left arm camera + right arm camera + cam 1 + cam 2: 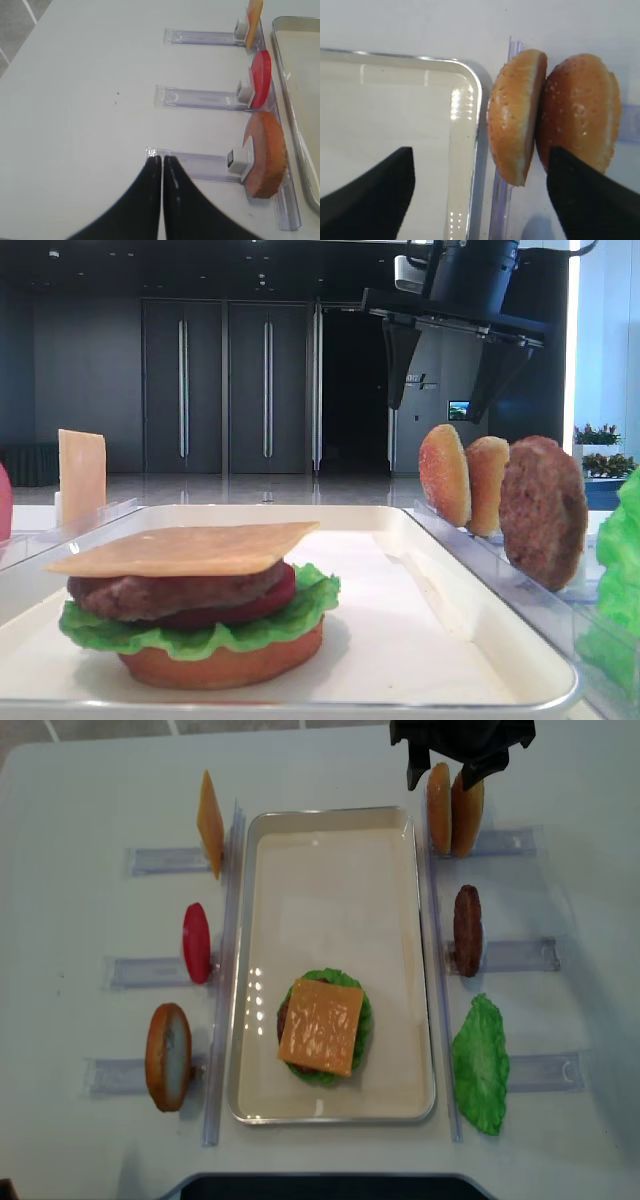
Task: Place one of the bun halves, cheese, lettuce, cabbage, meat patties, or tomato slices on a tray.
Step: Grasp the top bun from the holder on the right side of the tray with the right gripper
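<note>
overhead, the open right tool (pixel 455 772) straddles a golden, pale-speckled domed bun top (pixel 516 116) standing on edge.

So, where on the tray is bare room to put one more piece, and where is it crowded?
The tray is bare across its far half, between the cheese-topped burger stack and the far rim, with narrow strips beside the stack. It is crowded at the far right rack: two bun halves stand touching, with the open right end effector just above them.
</note>
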Controlling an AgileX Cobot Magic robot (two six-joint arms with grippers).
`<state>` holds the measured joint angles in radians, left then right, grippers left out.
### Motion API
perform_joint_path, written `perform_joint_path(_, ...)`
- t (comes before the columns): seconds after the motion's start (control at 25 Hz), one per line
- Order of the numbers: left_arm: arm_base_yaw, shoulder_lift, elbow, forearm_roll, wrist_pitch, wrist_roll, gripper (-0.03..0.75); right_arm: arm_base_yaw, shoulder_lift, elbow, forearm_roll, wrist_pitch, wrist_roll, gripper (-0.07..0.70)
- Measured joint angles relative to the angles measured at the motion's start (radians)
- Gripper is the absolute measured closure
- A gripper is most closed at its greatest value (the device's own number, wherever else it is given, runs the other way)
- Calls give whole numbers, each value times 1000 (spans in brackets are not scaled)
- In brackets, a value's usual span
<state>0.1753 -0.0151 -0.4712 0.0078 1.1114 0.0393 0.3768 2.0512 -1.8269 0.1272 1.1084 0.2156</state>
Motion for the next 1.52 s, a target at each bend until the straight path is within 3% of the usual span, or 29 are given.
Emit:
perform_joint_path(0.8, 0, 0, 0, 0, 0, 0, 715, 0, 47, 0, -5, -37, -14, 93)
perform_joint_path(1.16, 0, 0, 0, 0, 0, 0, 715, 0, 85, 0, -7, -26, -18, 123)
perform_joint_path(1.28, 0, 0, 0, 0, 0, 0, 715, 0, 86, 0, -29, -26, -18, 181)
perform_joint_path(1.44, 0, 0, 0, 0, 0, 0, 715, 0, 86, 0, -65, -27, -17, 357)
perform_joint_path(1.52, 0, 0, 0, 0, 0, 0, 715, 0, 86, 0, -68, -32, -17, 391)
